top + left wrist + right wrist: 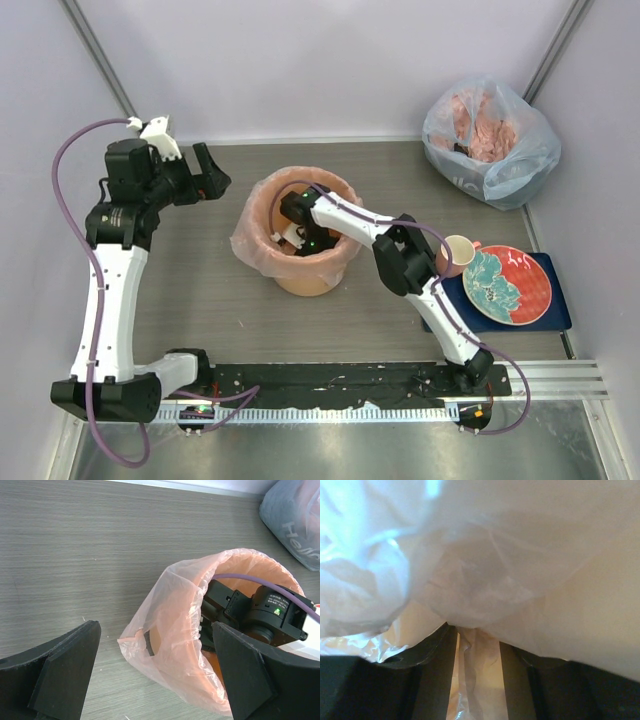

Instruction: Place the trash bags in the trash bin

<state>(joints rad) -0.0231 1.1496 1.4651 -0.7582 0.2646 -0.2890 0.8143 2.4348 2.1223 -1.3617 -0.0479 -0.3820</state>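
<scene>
Bin lining looks mostly done: trash bag [256,245] sits over trash bin [310,285] at centre of the top view. Its pale pink film is draped round the rim and hangs down the outside on the left, w/ the middle sagging into the orange bucket. Right gripper [293,238] is down inside the bin; from its own cam the fingers [432,672] are narrow, still partly open, closing on a fold of film running btwn them, bag all round the lens. Left gripper [207,180] hangs in the upper left of the top view, apart from the bin, fingers wide w/ nothing in them. Its cam looks down on the bag's loose skirt at lower centre. What's left, I'd say: push film to the bottom, let go, get the arm out w/o dragging the bag up, maybe even out the overhang. Around: bluish-clear sack [490,140] in upper-right corner, pink cup [456,255], patterned plate [508,285] on blue mat [550,318] at right, none touching the bin. Main obstruction, prob., is the right arm itself filling the bin mouth.
</scene>
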